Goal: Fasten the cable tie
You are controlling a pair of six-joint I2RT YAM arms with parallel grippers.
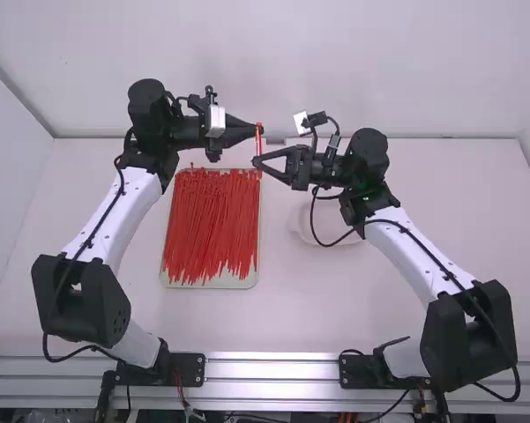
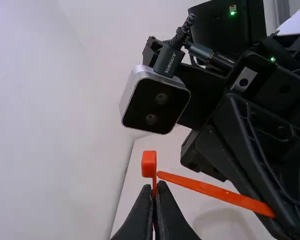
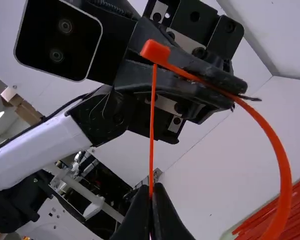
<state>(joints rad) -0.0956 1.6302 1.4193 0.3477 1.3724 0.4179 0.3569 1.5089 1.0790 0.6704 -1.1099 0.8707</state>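
- Nearest, on the white table (image 1: 476, 203): a pale flat tray (image 1: 210, 284) heaped with spare red plastic ties (image 1: 213, 225), laid side by side.
- Beyond the tray's far edge, raised off the table: the black two-finger right gripper (image 1: 258, 160), clenched tight on the thin tail of the one red plastic cable tie (image 1: 259, 138) in work, fingertips (image 3: 140, 212) pressed together with only the strap between.
- From that pinch, strap straight across to the tie's small square head (image 2: 149, 163); tail meeting the tie right beside the head, impossible to tell whether through the slot yet.
- Farthest: the black two-finger left gripper (image 1: 251, 132), likewise closed hard, grasping the strap just beside the head; rest of the strap bowed away in a wide curve (image 3: 282, 150).
- Handling, as a judgement: feather-light, springy rather than limp, smooth and slippery along the strap, likely to twist or flick free from a loose pinch; not fragile.
- Best held much as now: close beside the head for a steady slot, and on the tail near its tip for aim; afterwards, a straight pull on the tail to work the ratchet.
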